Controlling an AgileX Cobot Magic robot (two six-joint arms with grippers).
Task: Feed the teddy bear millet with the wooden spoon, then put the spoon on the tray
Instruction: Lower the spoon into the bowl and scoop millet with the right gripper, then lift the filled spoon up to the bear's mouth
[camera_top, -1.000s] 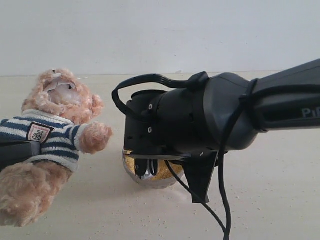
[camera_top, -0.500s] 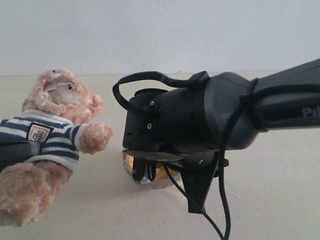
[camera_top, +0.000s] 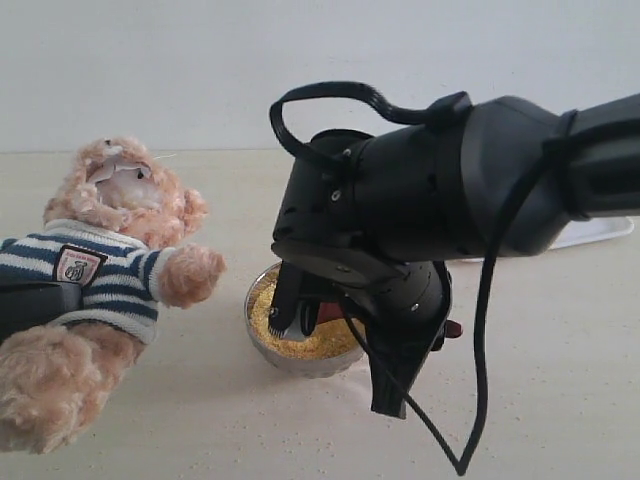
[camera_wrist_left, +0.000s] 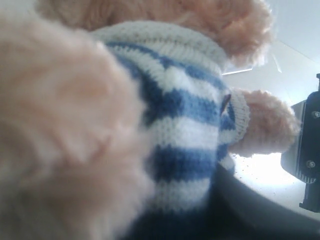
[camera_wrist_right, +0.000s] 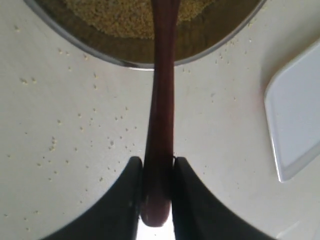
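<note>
The teddy bear (camera_top: 110, 250) in a striped shirt (camera_wrist_left: 185, 115) leans back at the left, its body held by my left gripper (camera_top: 60, 300), which is shut on it. A steel bowl (camera_top: 262, 338) heaped with millet (camera_top: 262, 305) stands beside the bear's paw. My right gripper (camera_wrist_right: 157, 172) is shut on the wooden spoon (camera_wrist_right: 162, 100) near the end of its handle. The handle runs over the bowl's rim (camera_wrist_right: 100, 50) toward the millet (camera_wrist_right: 120, 20); the spoon's oval end is out of the frame. In the exterior view my right gripper (camera_top: 290, 312) hangs over the table, to the right of the bowl.
The white tray (camera_wrist_right: 295, 125) lies on the table beside the bowl, a corner showing behind the right arm (camera_top: 610, 230). Loose millet grains (camera_wrist_right: 52, 145) are scattered over the pale tabletop. The bulky right arm (camera_top: 450, 200) fills the middle and right.
The right arm has turned a little, uncovering the bowl and millet. The bear and the left gripper have not moved.
</note>
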